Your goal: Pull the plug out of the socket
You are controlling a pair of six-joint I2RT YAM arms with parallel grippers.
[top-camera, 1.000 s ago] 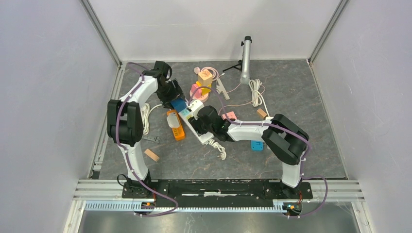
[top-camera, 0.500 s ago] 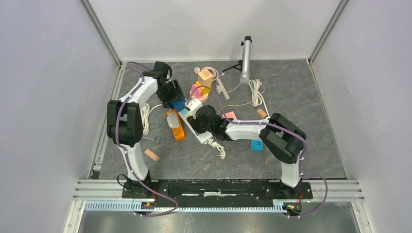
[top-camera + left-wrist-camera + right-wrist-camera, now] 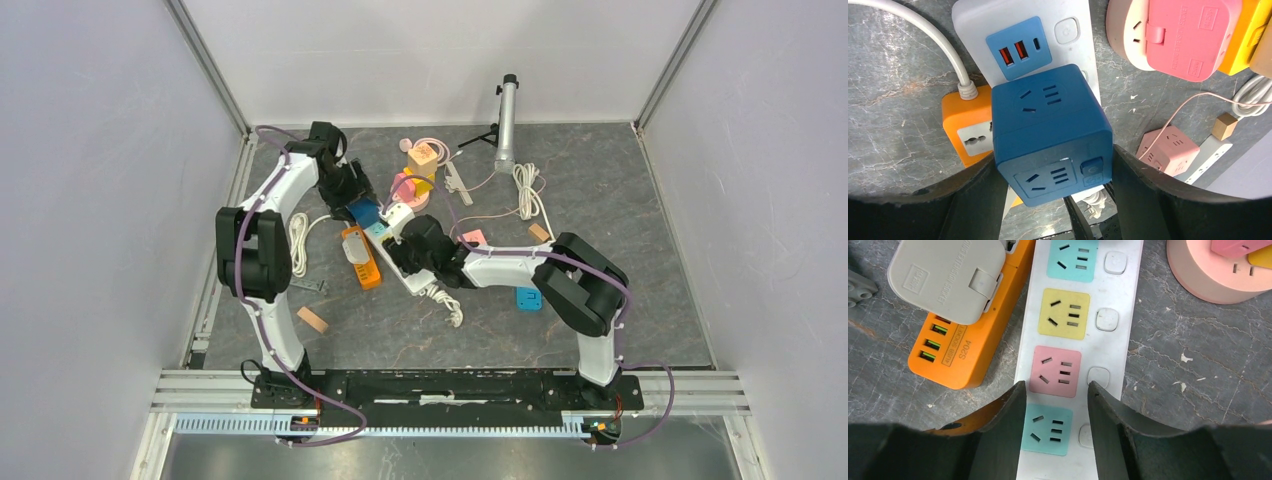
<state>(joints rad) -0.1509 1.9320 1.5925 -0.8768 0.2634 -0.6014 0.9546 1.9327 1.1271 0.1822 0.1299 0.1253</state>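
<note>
A blue cube plug [image 3: 1050,135] is clamped between my left gripper's [image 3: 1054,160] fingers. It hovers over the end of the white power strip [image 3: 1068,20], just below its blue USB panel. In the top view the cube [image 3: 365,212] sits at the strip's far end [image 3: 392,245]. My right gripper [image 3: 1057,387] is open. Its fingers [image 3: 1010,407] rest on top of the white strip [image 3: 1108,340], on either side of a teal socket [image 3: 1048,430]. I cannot tell whether the cube's pins have left the strip.
An orange power strip [image 3: 963,360] with a grey adapter [image 3: 948,277] lies right beside the white strip. Pink and yellow adapters [image 3: 1188,35] and a small pink cube [image 3: 1168,145] lie to the right. Cables, wooden blocks and a tripod [image 3: 505,110] lie around.
My left arm has barely moved with the blue cube in its fingers. My right gripper has edged a little left along the white strip.
</note>
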